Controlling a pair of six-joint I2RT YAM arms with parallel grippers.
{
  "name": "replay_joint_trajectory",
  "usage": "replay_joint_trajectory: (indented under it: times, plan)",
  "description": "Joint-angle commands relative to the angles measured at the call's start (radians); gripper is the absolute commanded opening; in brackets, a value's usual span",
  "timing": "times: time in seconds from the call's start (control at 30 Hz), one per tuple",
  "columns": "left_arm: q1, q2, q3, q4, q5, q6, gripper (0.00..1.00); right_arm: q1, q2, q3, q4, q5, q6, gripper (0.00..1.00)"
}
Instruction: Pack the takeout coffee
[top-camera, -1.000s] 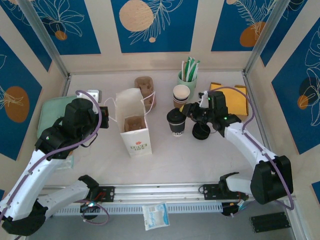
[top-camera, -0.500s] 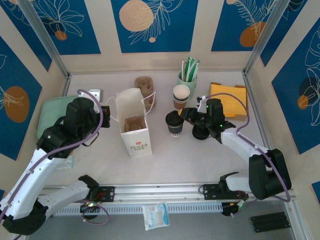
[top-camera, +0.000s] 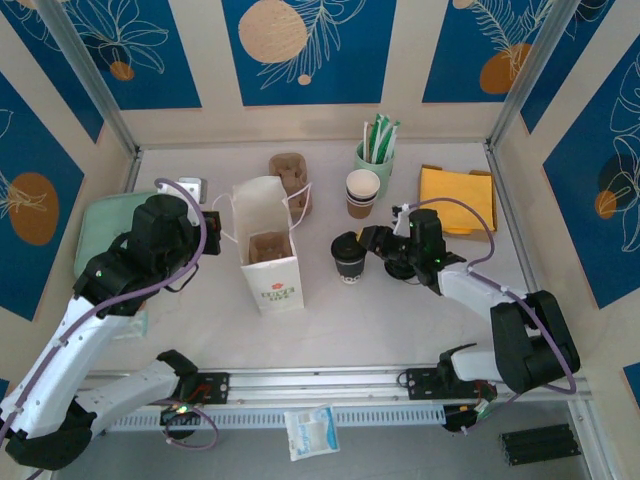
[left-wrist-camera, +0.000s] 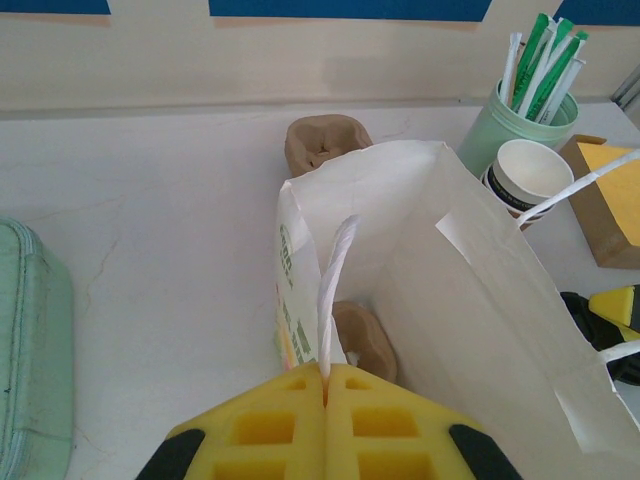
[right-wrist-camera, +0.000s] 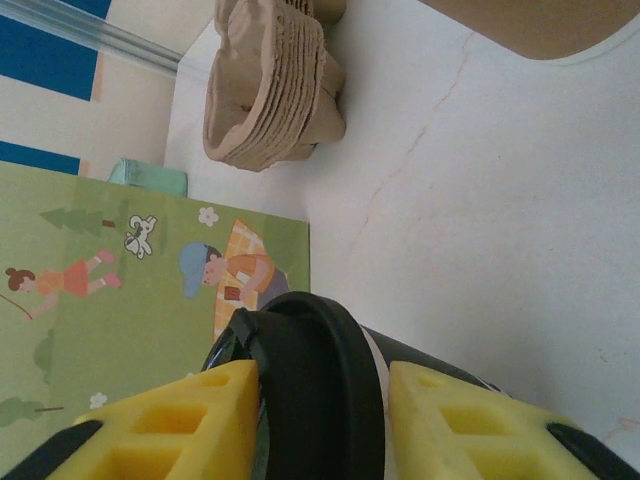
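Bright even light, soft faint shadows, mostly sharp

The paper bag (top-camera: 270, 285) stands with its mouth open upward, a cardboard carrier (top-camera: 268, 246) lying inside and the left pincer (left-wrist-camera: 325, 385) clamped on its handle (left-wrist-camera: 335, 280) at the left. Bare worktop (top-camera: 330, 320) lies between bag and takeout coffee (top-camera: 349, 256), which the right pincer (right-wrist-camera: 322, 372) flanks; the cup stack (top-camera: 362, 190) and straw holder (top-camera: 374, 152) stand close behind.

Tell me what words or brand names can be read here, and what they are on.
Nothing can be read for certain.
Paper bag: logo with lettering beneath, too small to read.
Coffee cup: any print too small to tell.
Plastic packet at the front edge: blue print, blurred.
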Motion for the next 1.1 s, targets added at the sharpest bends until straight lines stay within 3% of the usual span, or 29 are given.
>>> replay_joint_trajectory:
  times: [0.0,0.1,0.3,0.5,0.7,0.83,1.07]
  plan:
    - [0.0,-0.005,-0.004,0.019,0.017,0.001,0.0,0.004,-0.027,-0.011,-0.028,0.024,-0.008,0.45]
    - [0.0,-0.008,-0.005,0.021,0.019,0.0,0.0,0.003,-0.045,-0.016,-0.061,0.032,-0.016,0.49]
    - [0.0,-0.007,-0.006,0.022,0.023,0.0,0.0,0.005,-0.128,0.01,-0.186,0.058,-0.034,0.68]
    - [0.0,-0.003,-0.002,0.028,0.036,0.004,0.0,0.009,-0.175,0.21,-0.577,0.102,-0.121,0.74]
    - [0.0,0.005,0.002,0.032,0.052,0.011,0.0,0.052,-0.006,0.577,-1.063,0.132,-0.284,0.78]
    - [0.001,0.004,0.003,0.036,0.056,0.014,0.0,0.152,0.154,0.828,-1.328,0.26,-0.409,0.81]
    - [0.0,-0.005,-0.002,0.04,0.063,0.018,0.0,0.293,0.389,1.063,-1.562,0.478,-0.501,0.85]
